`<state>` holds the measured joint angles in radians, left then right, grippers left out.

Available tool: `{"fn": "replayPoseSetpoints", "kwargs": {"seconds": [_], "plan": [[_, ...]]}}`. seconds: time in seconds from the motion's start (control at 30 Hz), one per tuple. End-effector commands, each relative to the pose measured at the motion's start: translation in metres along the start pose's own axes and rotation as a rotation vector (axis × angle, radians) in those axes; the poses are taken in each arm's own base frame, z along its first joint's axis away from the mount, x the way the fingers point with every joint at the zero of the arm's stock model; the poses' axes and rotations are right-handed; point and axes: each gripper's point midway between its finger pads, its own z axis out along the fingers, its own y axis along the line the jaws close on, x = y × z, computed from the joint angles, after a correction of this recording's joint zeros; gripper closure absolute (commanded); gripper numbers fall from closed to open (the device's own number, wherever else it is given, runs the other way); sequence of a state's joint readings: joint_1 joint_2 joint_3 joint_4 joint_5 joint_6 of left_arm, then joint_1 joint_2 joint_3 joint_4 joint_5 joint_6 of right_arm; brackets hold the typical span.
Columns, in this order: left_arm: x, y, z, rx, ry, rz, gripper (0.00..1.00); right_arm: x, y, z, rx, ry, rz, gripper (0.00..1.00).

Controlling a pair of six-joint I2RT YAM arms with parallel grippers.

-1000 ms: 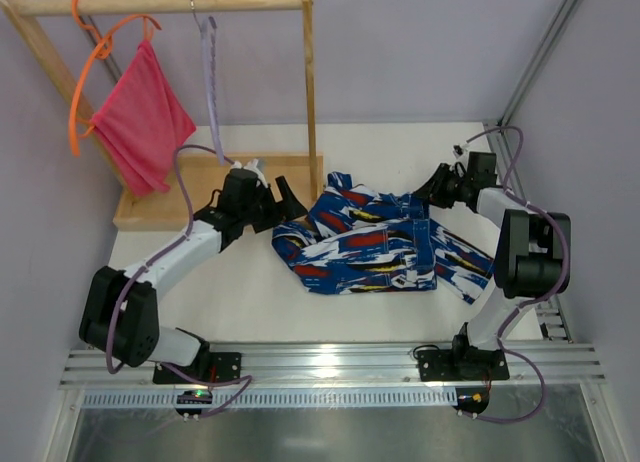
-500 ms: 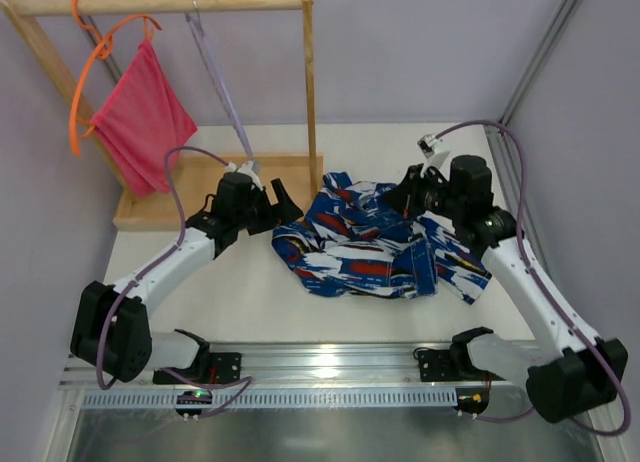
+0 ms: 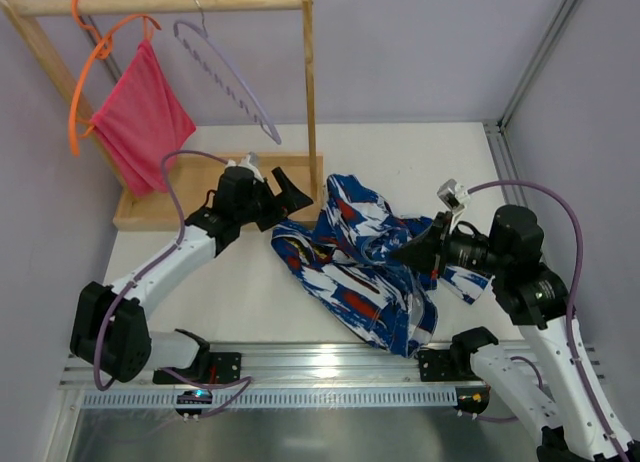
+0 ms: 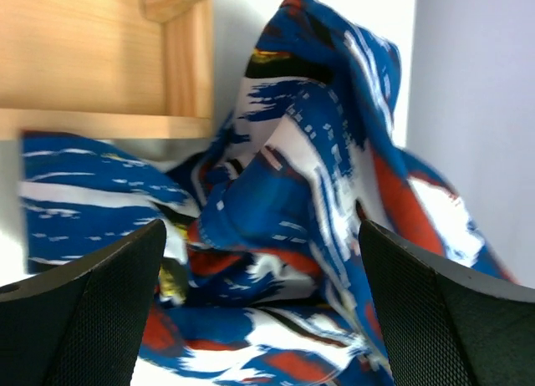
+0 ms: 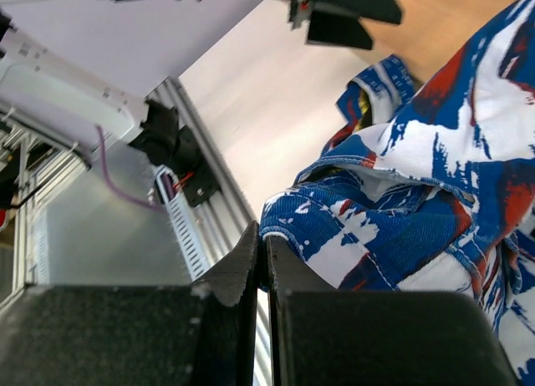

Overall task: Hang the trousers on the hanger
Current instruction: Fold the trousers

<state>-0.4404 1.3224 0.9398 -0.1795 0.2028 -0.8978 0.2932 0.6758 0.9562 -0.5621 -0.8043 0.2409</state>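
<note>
The printed trousers (image 3: 345, 257) lie bunched in the middle of the table, one part lifted toward the right. My right gripper (image 3: 400, 252) is shut on a hem edge of the trousers (image 5: 393, 210); in the right wrist view its jaws (image 5: 261, 240) pinch the cloth. My left gripper (image 3: 285, 195) is open and empty at the trousers' left edge, beside the rack post. In the left wrist view the trousers (image 4: 292, 185) fill the space ahead of the open left gripper (image 4: 263, 319). The lavender hanger (image 3: 228, 77) hangs free from the rod, tilted.
A wooden rack has a top rod (image 3: 170, 2), a post (image 3: 311, 92) and a base board (image 3: 165, 202), which also shows in the left wrist view (image 4: 84, 60). An orange hanger (image 3: 85, 77) carries a pink-red cloth (image 3: 140, 122). A metal rail (image 3: 330, 367) runs along the near edge.
The hanger has swung and turned where it hangs from the rod. My right arm has drawn back toward the near edge, pulling part of the trousers with it.
</note>
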Motion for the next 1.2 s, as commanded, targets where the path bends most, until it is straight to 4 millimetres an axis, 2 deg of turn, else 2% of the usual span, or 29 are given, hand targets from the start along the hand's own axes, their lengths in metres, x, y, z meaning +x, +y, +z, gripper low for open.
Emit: {"fn": "replayPoseSetpoints", "kwargs": {"seconds": [0.0,0.07,0.2,0.47,0.57,0.63,0.73,0.8,1.0,1.17], "plan": [[0.004,-0.037,0.0,0.137,0.003,-0.091,0.03,0.025,0.033,-0.01,-0.169,0.057,0.04,0.96],[0.017,-0.044,0.006,0.151,0.027,-0.115,0.02,0.035,0.035,-0.012,-0.179,0.066,0.056,0.96],[0.024,-0.068,0.018,0.222,0.042,-0.167,0.02,0.052,0.032,-0.013,-0.179,0.088,0.093,0.96],[0.04,-0.093,0.045,0.244,0.086,-0.204,0.02,0.057,0.042,-0.021,-0.197,0.081,0.077,0.96],[0.044,-0.087,0.064,0.211,0.098,-0.222,0.02,0.06,0.043,-0.022,-0.202,0.084,0.078,0.96],[0.039,-0.085,0.076,0.194,0.077,-0.231,0.02,0.061,0.045,-0.024,-0.211,0.082,0.072,0.96],[0.038,-0.091,0.085,0.226,0.082,-0.243,0.02,0.061,0.046,-0.025,-0.207,0.079,0.07,0.96],[0.034,-0.099,0.088,0.26,0.075,-0.245,0.02,0.061,0.047,-0.025,-0.206,0.081,0.07,0.96],[0.03,-0.098,0.097,0.241,0.076,-0.235,0.03,0.062,0.047,-0.027,-0.194,0.078,0.06,0.96],[0.024,-0.095,0.089,0.176,0.056,-0.197,0.07,0.066,0.037,-0.027,-0.134,0.084,0.06,0.96]]}}
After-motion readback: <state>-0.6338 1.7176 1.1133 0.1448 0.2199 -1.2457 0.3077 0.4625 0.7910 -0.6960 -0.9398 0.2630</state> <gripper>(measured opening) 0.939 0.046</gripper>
